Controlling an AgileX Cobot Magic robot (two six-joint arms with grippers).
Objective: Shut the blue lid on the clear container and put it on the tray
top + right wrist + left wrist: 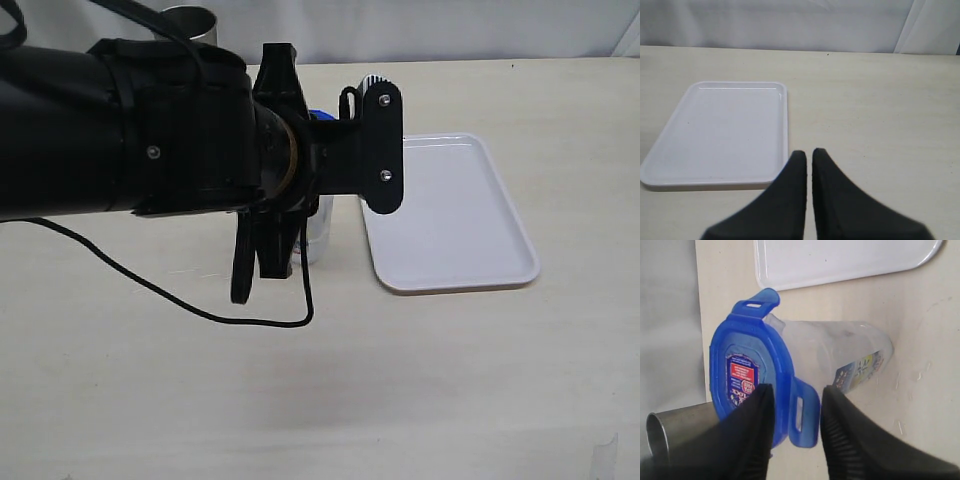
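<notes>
Left gripper (798, 390) astride one flap of lid (740, 370), jaws apart, nothing clearly pinched.
Seated on container (840, 350), upright on table (920, 390) just beside tray (840, 260), not on it. Apparently part-latched: flap between jaws folded down, another sticking out. Left to do, by the look: snap the other flaps, grip container, set it on tray. Right gripper (809, 152) pressed together, empty, held up away from tray.

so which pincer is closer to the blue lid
Left. The left pincer is at the blue lid, fingers either side of one flap. The right pincer is held up away from the tray, no lid near it.
</notes>
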